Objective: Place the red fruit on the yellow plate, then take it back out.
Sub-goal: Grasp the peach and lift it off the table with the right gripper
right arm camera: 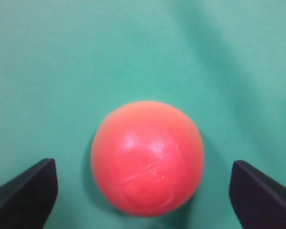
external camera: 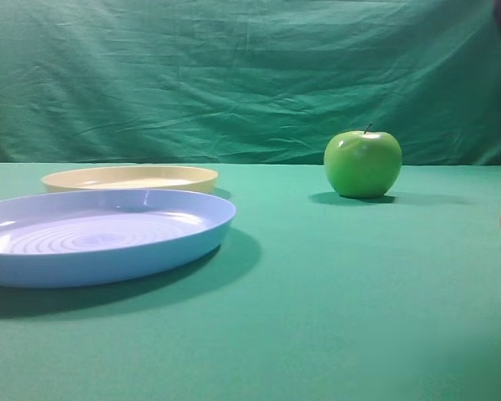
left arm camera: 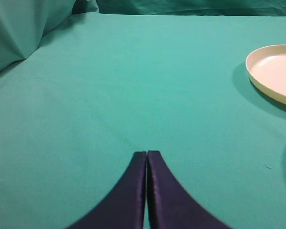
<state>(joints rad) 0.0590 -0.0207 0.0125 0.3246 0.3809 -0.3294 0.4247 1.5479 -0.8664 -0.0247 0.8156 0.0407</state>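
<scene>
Fruit [right arm camera: 147,158] on cloth [external camera: 317,292] at far right, between wide-spread jaws of right gripper [right arm camera: 143,191], untouched. Yellow plate [external camera: 130,178] bare, well apart, behind blue plate [external camera: 100,238]. Either nothing done yet or all done; cannot tell. Left gripper [left arm camera: 147,155] pressed closed, idle.

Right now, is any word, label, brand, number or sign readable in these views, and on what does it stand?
None: no text shows on the red fruit, yellow plate, blue plate, green apple or green cloth.
</scene>
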